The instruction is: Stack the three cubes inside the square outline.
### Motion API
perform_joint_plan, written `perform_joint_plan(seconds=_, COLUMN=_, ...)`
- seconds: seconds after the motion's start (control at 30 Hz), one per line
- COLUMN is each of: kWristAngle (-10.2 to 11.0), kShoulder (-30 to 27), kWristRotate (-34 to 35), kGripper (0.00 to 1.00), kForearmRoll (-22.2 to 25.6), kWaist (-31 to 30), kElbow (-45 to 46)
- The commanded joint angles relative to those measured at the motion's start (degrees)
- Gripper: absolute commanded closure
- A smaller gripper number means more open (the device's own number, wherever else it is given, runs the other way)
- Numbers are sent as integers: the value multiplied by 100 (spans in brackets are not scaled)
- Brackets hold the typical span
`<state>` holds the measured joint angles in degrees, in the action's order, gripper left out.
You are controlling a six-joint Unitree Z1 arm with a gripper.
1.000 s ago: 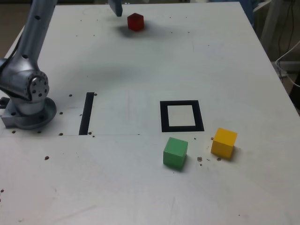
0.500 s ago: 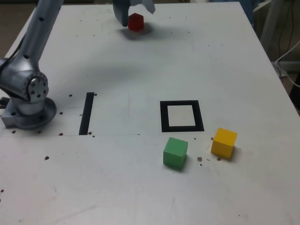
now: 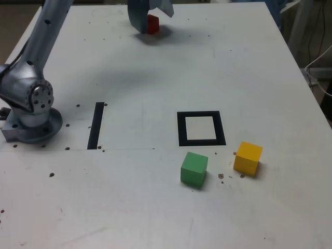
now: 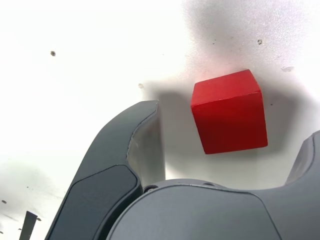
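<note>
In the exterior view, reaches with the gripper [image 3: 157,23] over the red cube [image 3: 153,24] at the far edge; leaves the green cube [image 3: 194,169] and yellow cube [image 3: 248,157] on the table [image 3: 129,207], outside the square outline [image 3: 182,129]. Shows no stacking done.

In the wrist view, spreads the jaws wide near the red cube, gripping nothing. Still needs, seemingly, all three placements.

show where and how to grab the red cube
Best taken by two opposite upright sides, coming down from above: the red cube has flat faces, sits apart from the other cubes, and the open gripper already has a jaw on either side, so lowering and closing squarely should probably do.
</note>
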<state>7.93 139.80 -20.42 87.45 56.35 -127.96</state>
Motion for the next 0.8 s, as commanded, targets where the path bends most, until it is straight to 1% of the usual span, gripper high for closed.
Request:
perform_joint_plan(seconds=0.0, kWristAngle=-21, kShoulder=53, kWristRotate=12, kGripper=8, kForearmRoll=4, kWaist=16, kElbow=-78)
perform_joint_plan(seconds=0.33, kWristAngle=38, kShoulder=153, kWristRotate=12, kGripper=10, kForearmRoll=-77, kWaist=157, kElbow=-247)
perform_joint_plan(seconds=0.47, kWristAngle=19, kShoulder=170, kWristRotate=25, kGripper=14, kForearmRoll=-96, kWaist=224, kElbow=-292)
perform_joint_plan(seconds=0.67, kWristAngle=0, kShoulder=174, kWristRotate=57, kGripper=23, kForearmRoll=-88, kWaist=263, kElbow=-301)
perform_joint_plan(seconds=0.77, kWristAngle=-54, kShoulder=173, kWristRotate=50, kGripper=25, kForearmRoll=-104, kWaist=263, kElbow=-300)
